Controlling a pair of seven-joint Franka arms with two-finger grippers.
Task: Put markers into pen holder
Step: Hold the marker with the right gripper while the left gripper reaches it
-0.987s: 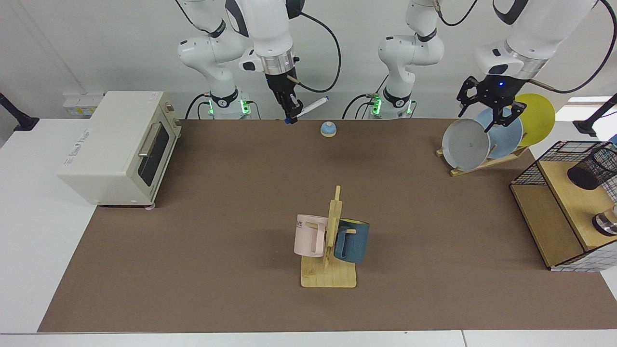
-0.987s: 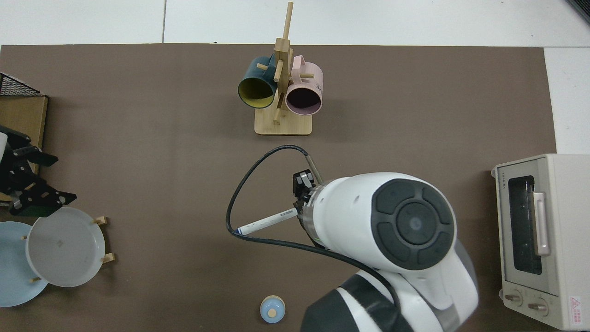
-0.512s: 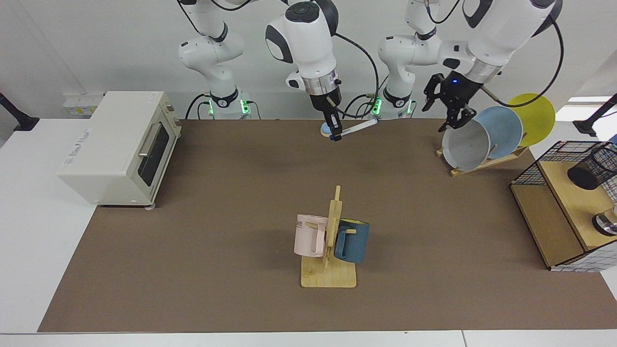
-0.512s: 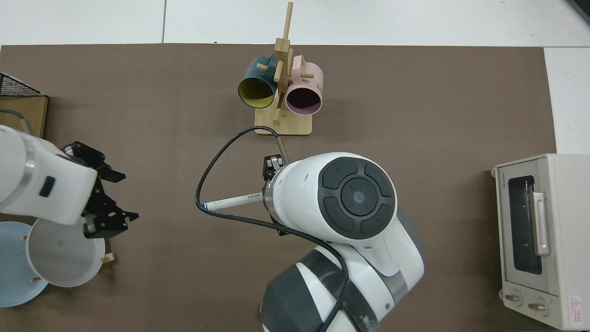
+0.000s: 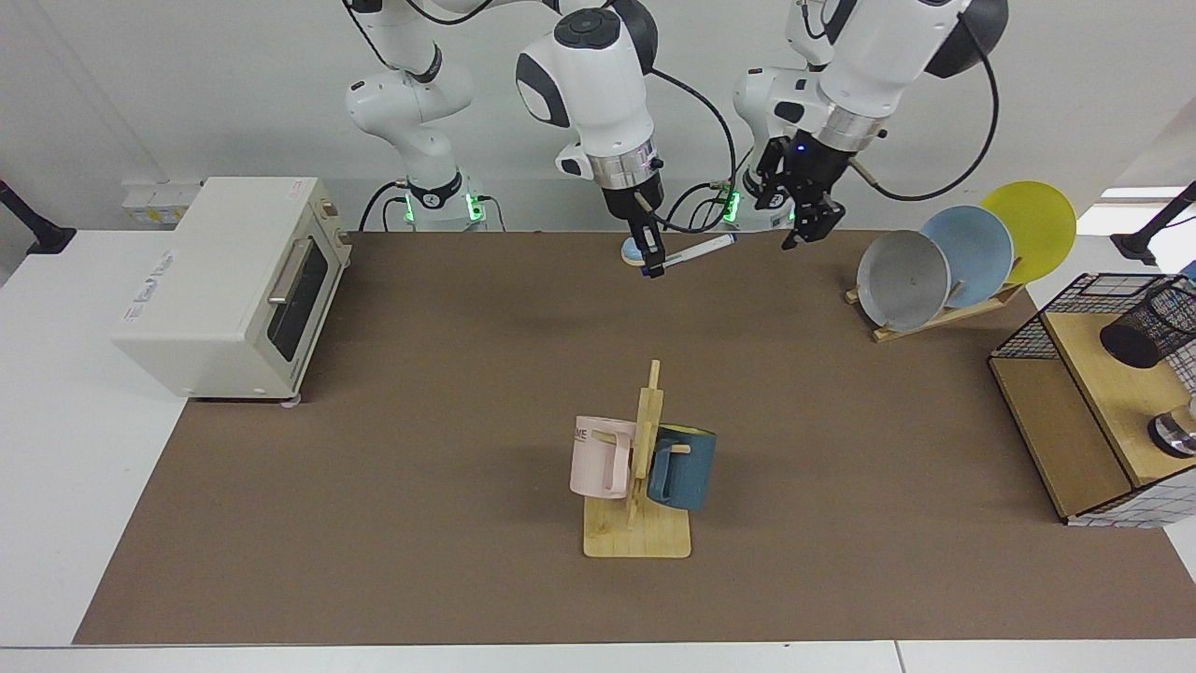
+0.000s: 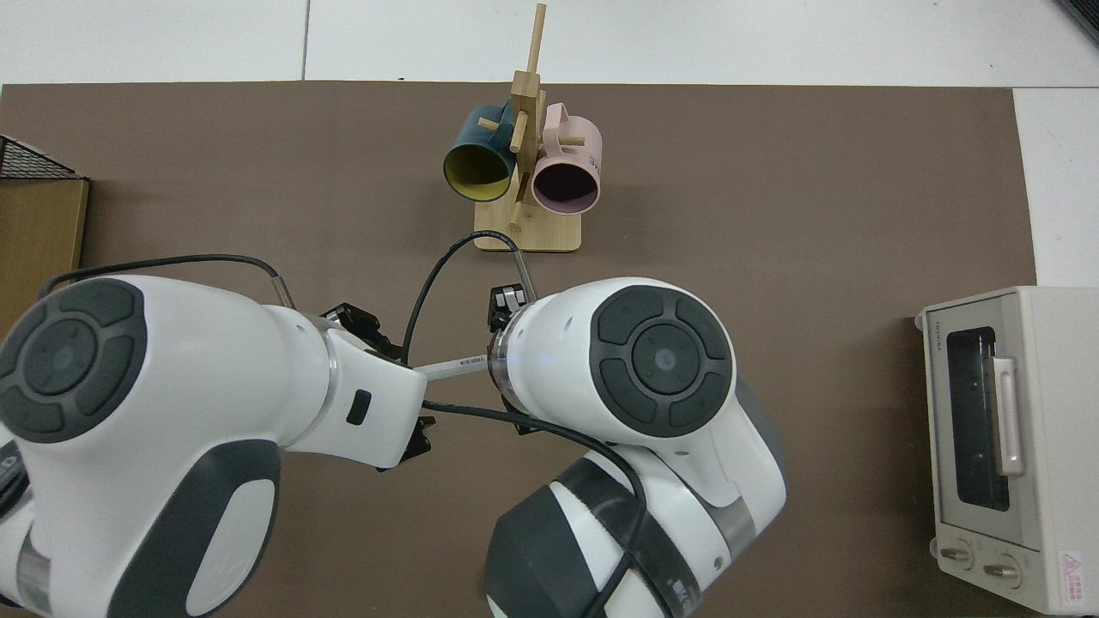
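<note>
My right gripper (image 5: 652, 264) pinches the marker (image 5: 703, 247) by one end; my left gripper (image 5: 805, 221) – fingers apart – should close squarely on its free blue end, then carry it right to the pen holder (image 5: 1147, 328).

A plain white wall (image 5: 187, 84) stands behind the table, evenly lit. The table (image 5: 56, 393) is white, and a large brown mat (image 5: 420, 421) covers most of its top. At the far left of the table there is a cream toaster oven (image 5: 224, 280), with a white socket box (image 5: 159, 201) on the wall behind it. A dark stand arm (image 5: 28, 224) enters from the left edge, and another one (image 5: 1159, 224) from the right edge.
</note>
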